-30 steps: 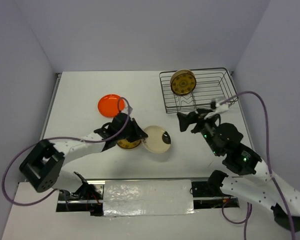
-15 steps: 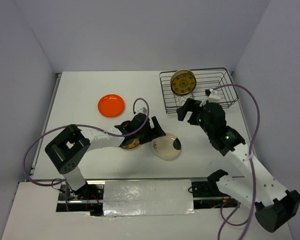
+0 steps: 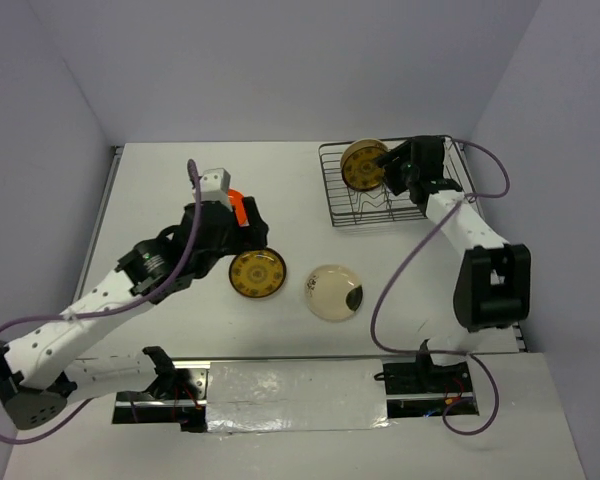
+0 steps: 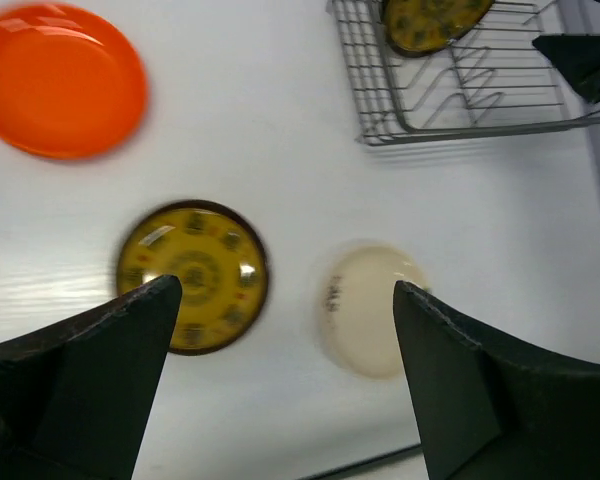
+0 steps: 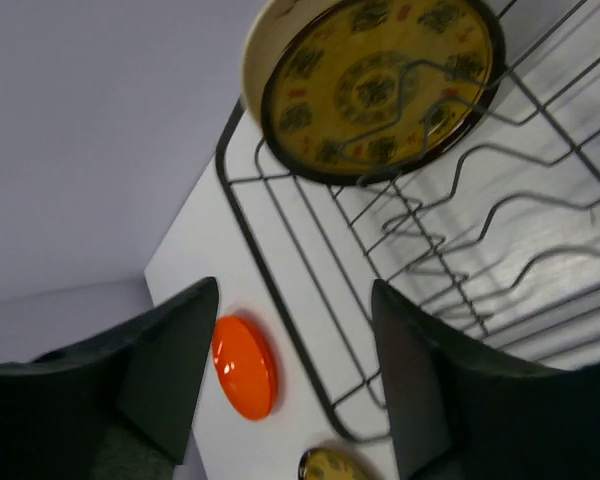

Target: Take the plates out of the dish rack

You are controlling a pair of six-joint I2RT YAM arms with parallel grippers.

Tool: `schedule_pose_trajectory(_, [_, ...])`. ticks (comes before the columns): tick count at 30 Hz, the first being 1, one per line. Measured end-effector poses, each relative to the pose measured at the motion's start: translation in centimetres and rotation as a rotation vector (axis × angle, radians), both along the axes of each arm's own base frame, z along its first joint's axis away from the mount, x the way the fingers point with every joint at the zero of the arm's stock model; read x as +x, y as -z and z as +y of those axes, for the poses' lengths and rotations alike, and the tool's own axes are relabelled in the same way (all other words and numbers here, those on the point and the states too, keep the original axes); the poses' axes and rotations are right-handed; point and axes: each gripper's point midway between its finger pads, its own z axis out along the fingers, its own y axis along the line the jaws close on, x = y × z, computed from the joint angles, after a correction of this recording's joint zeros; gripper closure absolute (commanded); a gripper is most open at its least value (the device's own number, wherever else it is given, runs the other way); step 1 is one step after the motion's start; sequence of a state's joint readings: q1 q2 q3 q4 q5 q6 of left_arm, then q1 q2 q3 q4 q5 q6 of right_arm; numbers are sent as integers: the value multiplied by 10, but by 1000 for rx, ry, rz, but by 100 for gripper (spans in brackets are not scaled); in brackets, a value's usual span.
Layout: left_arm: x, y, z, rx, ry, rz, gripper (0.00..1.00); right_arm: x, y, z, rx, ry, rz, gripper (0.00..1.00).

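One brown and yellow-gold plate stands upright at the left end of the wire dish rack, also seen in the right wrist view. My right gripper hovers just beside it, open, with nothing between the fingers. A second brown and gold plate lies flat on the table, and a cream plate lies to its right. My left gripper is raised above them, open and empty. The orange plate lies flat further back, half hidden by the left wrist in the top view.
The rack sits at the table's back right corner, close to the right wall. Its wavy dividers right of the standing plate hold nothing. A cable loops from the right arm over the table's right edge.
My left gripper opened, left the cream plate flat on the table, then lifted back to the left. The right arm swung from in front of the rack up to the standing plate.
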State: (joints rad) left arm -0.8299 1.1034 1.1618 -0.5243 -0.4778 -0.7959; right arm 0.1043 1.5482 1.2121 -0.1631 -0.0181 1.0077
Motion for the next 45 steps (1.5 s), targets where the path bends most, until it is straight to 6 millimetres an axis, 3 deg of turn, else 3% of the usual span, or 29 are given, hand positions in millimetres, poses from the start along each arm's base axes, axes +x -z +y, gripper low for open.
schedule_pose_trajectory(3, [-10,-14,38,136,-22,-52,1,35,32,-6,63,20,30,43])
schedule_pose_trajectory(7, [-21,14,69,324,-25,-19,1,63,51,-2,95,10,24,43])
schedule_pose_trajectory(12, [-31,78,79,516,46,120,1,93,37,4,125,-4,-49,44])
schedule_pose_trajectory(15, [-30,96,77,576,69,169,1,106,28,6,139,-6,-96,49])
schedule_pose_trajectory(20, [-30,117,76,654,87,235,0,121,32,7,157,-1,-96,54])
schedule_pose_trajectory(23, [-31,116,79,662,83,236,0,128,39,8,164,4,-80,54])
schedule_pose_trajectory(29, [-32,104,82,631,72,196,0,126,47,3,159,42,-16,59])
schedule_pose_trajectory(35, [-32,104,84,638,67,197,1,122,56,-7,150,111,54,60])
schedule_pose_trajectory(45, [-31,103,85,642,63,195,0,133,49,-10,139,132,75,60])
